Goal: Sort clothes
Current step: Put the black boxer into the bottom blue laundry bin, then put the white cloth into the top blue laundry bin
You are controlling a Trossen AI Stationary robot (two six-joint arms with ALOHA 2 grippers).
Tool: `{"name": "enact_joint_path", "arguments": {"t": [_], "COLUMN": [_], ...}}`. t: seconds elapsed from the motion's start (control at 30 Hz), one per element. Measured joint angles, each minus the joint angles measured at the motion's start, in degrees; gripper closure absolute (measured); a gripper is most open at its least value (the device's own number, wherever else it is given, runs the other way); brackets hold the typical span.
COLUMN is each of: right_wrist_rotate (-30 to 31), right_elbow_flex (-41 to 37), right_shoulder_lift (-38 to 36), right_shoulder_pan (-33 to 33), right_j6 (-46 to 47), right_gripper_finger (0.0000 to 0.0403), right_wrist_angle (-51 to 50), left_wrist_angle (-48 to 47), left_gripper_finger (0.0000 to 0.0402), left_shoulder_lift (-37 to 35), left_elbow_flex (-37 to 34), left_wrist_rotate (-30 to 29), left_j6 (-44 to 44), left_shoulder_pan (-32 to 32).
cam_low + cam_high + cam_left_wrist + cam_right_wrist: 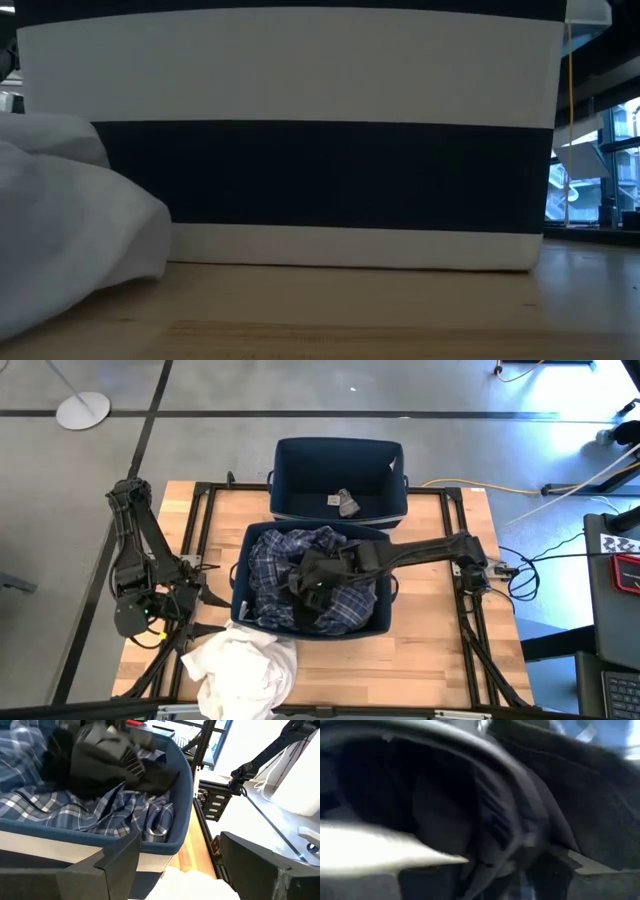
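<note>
The near navy bin (385, 622) holds dark blue plaid clothes (270, 575) with a black garment (325, 565) on top of them. My right gripper (315, 588) is down in this bin on the black garment, which fills the right wrist view (520, 810). The far navy bin (300, 460) holds a brown-grey garment (347, 502). A white garment (240, 665) lies in a heap on the table in front of the near bin. My left gripper (185, 600) is open and empty at the table's left, beside the near bin; it also shows in its own wrist view (185, 870).
The near bin's wall (300, 170) fills the low view, with the white garment (70, 210) at its left. Dark frame rails (200, 510) run along the table's sides. Bare wood (400, 670) lies in front of the near bin at the right.
</note>
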Motion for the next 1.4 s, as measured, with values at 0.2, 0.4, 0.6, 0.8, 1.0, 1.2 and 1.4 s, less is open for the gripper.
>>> {"name": "enact_joint_path", "arguments": {"t": [0.2, 0.4, 0.6, 0.8, 1.0, 1.2, 1.4], "right_wrist_rotate": [4.5, 6.9, 11.2, 19.2, 21.2, 22.5, 22.7], "right_elbow_flex": [12.2, 15.4, 15.4, 15.4, 14.6, 8.8, 0.9], "right_shoulder_lift": [0.0, -0.9, -1.1, -0.9, -0.6, 0.1, 0.1], "right_shoulder_pan": [3.2, 7.8, 13.2, 18.4, 21.9, 26.1, 30.2], "right_j6": [-0.2, -0.2, -0.2, -0.2, 0.9, 1.2, 3.2], "right_gripper_finger": [0.0187, 0.0189, 0.0189, 0.0189, 0.0189, 0.0189, 0.0189], "right_wrist_angle": [-7.3, -7.6, -8.8, -8.6, -6.5, -0.3, 14.3], "left_wrist_angle": [0.0, -0.7, -2.5, -3.1, -2.4, 4.6, 8.6], "left_gripper_finger": [0.0139, 0.0139, 0.0139, 0.0139, 0.0139, 0.0139, 0.0139], "left_shoulder_lift": [0.0, 0.0, 0.3, -0.5, -0.5, 4.9, 14.8], "left_elbow_flex": [0.0, 0.0, -0.5, -0.2, -0.1, -0.1, -0.1], "left_wrist_rotate": [0.5, 1.4, 6.9, 7.9, 15.2, 17.9, 19.0], "left_j6": [-0.3, -1.2, -2.4, -4.0, -6.9, -8.3, -11.6], "left_shoulder_pan": [0.0, 0.0, -1.5, -3.1, -4.0, -6.6, -7.6]}}
